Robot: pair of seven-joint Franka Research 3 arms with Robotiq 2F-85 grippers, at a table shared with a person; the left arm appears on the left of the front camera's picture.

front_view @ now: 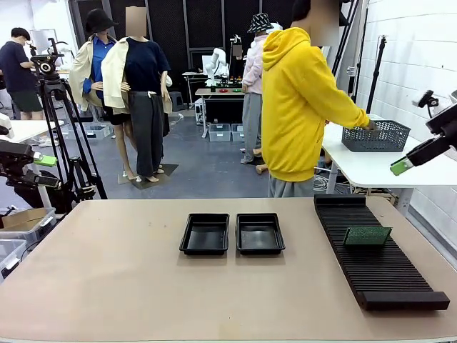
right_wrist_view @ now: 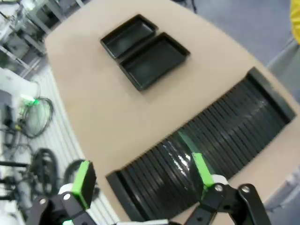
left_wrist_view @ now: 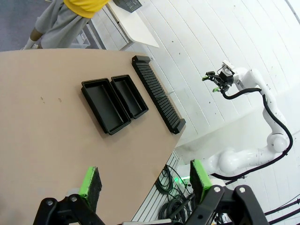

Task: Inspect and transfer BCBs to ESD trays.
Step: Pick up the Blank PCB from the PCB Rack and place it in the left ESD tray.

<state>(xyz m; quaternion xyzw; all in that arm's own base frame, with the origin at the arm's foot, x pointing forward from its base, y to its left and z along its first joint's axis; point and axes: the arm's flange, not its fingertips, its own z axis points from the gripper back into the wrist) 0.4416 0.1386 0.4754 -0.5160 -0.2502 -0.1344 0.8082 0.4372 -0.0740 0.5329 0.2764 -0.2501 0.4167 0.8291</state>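
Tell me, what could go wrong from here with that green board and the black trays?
The green board stands tilted in the slotted rack, so the open right gripper might nudge it over or pinch it crooked. The two trays sit close together; a board lowered off-centre could catch on their rims.

A green BCB [front_view: 367, 236] stands on edge, leaning, in the slotted rack [front_view: 385, 275]. Two glossy black ESD trays [front_view: 206, 234] lie just beside each other mid-worktop [front_view: 107, 286].
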